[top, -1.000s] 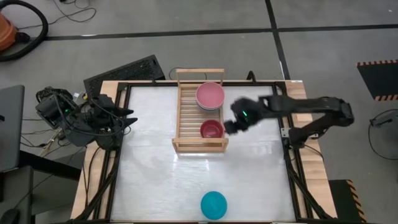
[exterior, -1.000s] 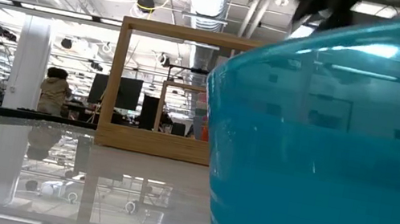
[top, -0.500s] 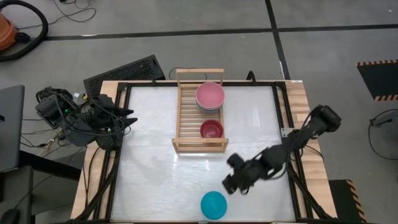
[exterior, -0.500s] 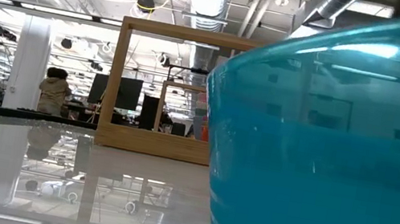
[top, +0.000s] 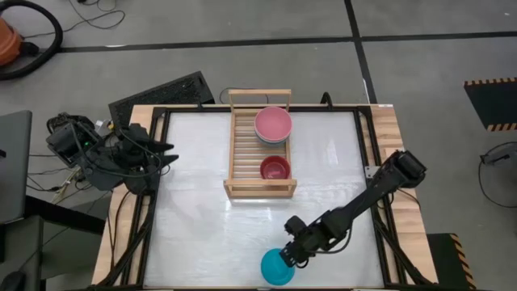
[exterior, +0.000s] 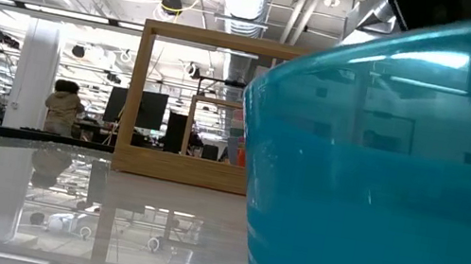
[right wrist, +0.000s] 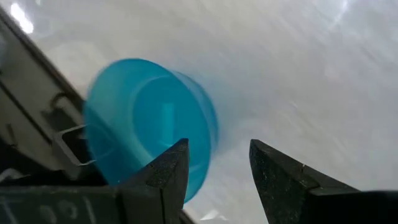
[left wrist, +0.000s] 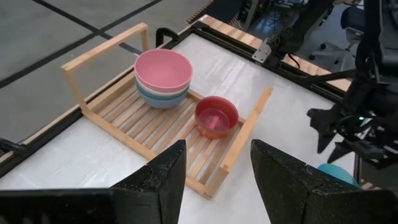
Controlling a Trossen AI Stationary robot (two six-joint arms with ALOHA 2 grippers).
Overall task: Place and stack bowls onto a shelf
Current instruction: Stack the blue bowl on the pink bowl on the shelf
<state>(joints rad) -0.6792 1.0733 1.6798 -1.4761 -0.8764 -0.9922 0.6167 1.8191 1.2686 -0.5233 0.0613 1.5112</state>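
A cyan bowl [top: 277, 267] stands upright on its base near the table's near edge; it fills the right half of the low view [exterior: 382, 176]. My right gripper [top: 293, 254] is open just above the bowl's far right rim [right wrist: 149, 118]. The wooden shelf [top: 242, 145] holds a pink bowl [top: 272, 123] nested in a grey-blue one, and a red bowl [top: 275, 168] nearer its near end. My left gripper [top: 166, 153] waits open at the table's left edge. The other bowls are out of the right wrist view. My right gripper comes at the cyan bowl's far right rim [right wrist: 186, 134] slanting down from the table's far right, fingers open. Whether a finger [right wrist: 168, 171] touches the rim, I cannot tell. The bowl sits on the table.
The shelf [left wrist: 155, 124] stands at the table's far middle, with bare slats beside the red bowl [left wrist: 216, 117]. A black frame [top: 157, 202] borders the white tabletop. A black mat [top: 161, 93] lies beyond the far left corner. People show in the room behind [exterior: 62, 108].
My right gripper has travelled from beside the shelf's red bowl toward the table's near edge and come down at the cyan bowl. The bowls and the shelf have stayed where they were.
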